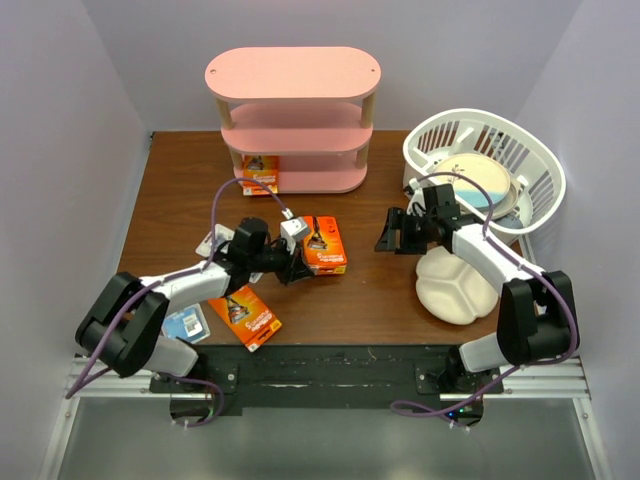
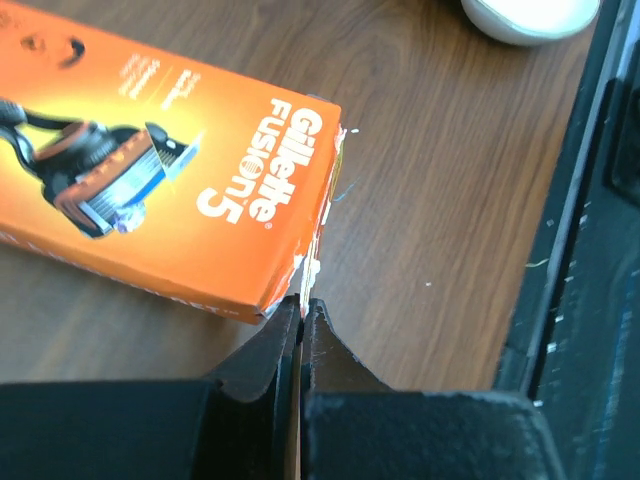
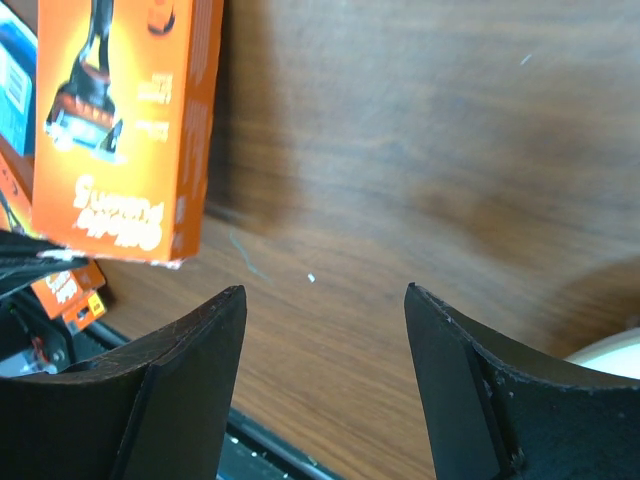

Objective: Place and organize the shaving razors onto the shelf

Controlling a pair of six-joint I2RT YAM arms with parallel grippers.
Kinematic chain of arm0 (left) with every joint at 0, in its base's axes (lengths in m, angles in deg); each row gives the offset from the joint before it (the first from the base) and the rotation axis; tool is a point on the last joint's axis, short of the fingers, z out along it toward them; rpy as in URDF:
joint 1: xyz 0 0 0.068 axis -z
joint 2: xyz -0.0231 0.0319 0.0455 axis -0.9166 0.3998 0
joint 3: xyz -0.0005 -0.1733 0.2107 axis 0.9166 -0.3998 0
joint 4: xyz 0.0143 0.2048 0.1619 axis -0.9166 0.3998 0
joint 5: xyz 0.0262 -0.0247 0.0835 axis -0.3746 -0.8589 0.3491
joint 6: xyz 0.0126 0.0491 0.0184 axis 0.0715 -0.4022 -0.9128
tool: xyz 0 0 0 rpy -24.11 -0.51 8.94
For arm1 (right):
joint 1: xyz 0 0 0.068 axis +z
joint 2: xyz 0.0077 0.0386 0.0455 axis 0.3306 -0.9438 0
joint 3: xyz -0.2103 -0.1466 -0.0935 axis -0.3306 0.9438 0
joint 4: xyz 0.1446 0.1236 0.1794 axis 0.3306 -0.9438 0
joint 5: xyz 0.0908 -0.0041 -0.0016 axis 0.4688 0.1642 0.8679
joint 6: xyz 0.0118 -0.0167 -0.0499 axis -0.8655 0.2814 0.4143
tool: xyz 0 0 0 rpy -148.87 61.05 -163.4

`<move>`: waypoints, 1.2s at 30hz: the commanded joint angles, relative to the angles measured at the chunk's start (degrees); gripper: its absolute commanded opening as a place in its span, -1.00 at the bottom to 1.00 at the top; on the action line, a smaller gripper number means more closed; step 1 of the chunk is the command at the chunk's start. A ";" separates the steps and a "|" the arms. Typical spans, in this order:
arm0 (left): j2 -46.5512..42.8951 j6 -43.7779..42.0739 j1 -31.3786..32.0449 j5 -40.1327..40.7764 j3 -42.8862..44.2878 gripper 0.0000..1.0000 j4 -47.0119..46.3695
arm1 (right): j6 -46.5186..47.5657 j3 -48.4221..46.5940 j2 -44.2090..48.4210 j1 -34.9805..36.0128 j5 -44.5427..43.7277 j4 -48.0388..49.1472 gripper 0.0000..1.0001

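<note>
Orange razor pack (image 2: 170, 170) — one corner pinched in the closed left pincer (image 2: 302, 305) — sits near the empty, partly open right pincer (image 3: 322, 290).

"Gillette Fusion5" on orange pack (image 2: 160, 170)

White basket (image 1: 545, 187) behind divided plate (image 1: 455, 287), brown table (image 1: 180, 195).

basket (image 1: 480, 113) right of shelf (image 1: 293, 75), razors (image 1: 325, 245) in front
</note>
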 commanded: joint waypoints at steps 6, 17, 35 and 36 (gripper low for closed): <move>-2.11 -23.31 -1.36 -0.60 1.97 -1.00 -0.87 | 3.38 -2.40 -0.56 -1.57 -1.27 -1.21 0.38; -3.51 -29.29 -3.12 -1.56 2.41 -1.00 -4.65 | 4.09 -1.43 -1.00 -2.01 -1.62 -0.69 0.39; -8.00 -33.33 -3.65 3.09 -1.72 -1.00 -14.06 | -0.30 -4.94 -4.69 -1.22 10.94 5.28 0.45; -8.08 -33.51 -3.74 3.45 -2.42 -1.00 -15.80 | -0.31 -5.21 -5.47 -1.04 11.03 5.55 0.45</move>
